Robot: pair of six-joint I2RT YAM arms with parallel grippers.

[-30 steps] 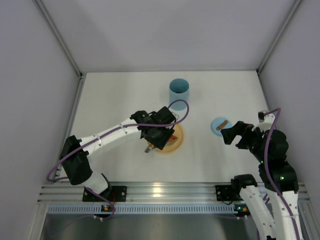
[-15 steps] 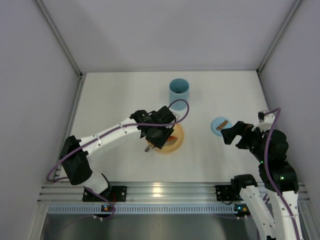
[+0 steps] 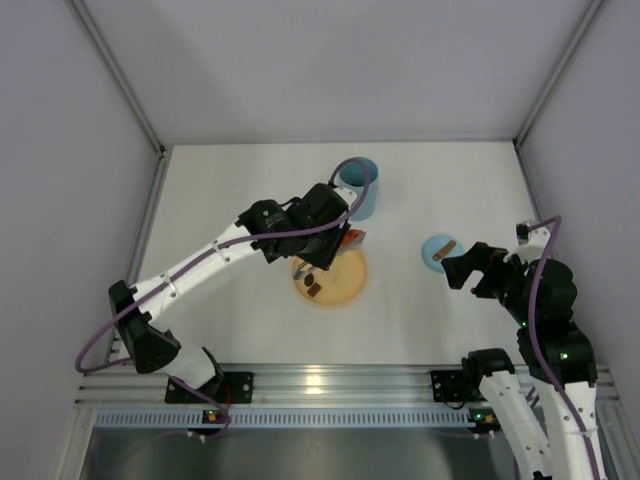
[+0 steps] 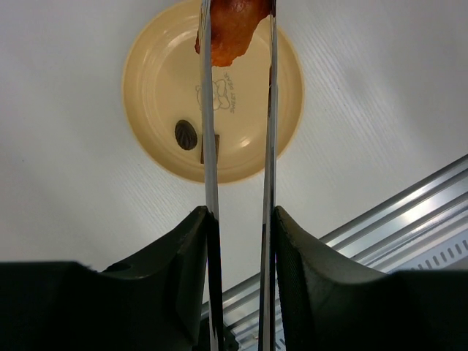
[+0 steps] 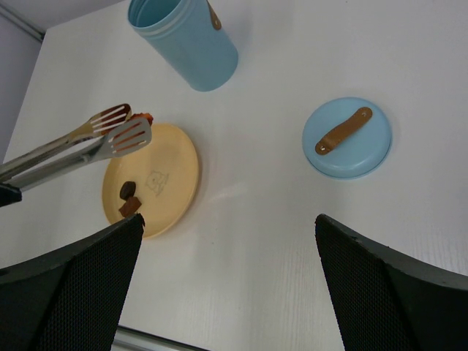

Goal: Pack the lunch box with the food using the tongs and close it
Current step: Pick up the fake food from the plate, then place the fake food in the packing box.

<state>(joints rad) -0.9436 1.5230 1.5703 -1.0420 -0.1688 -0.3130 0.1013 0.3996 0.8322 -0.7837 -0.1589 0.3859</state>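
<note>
White table (image 3: 230, 190), tongs (image 4: 271, 131) within left gripper (image 4: 240, 219)

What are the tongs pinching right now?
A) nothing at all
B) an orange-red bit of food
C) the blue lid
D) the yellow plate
B: in the left wrist view an orange-red piece sits squeezed between the tips of the tongs, while two dark pieces lie on the plate.
</note>
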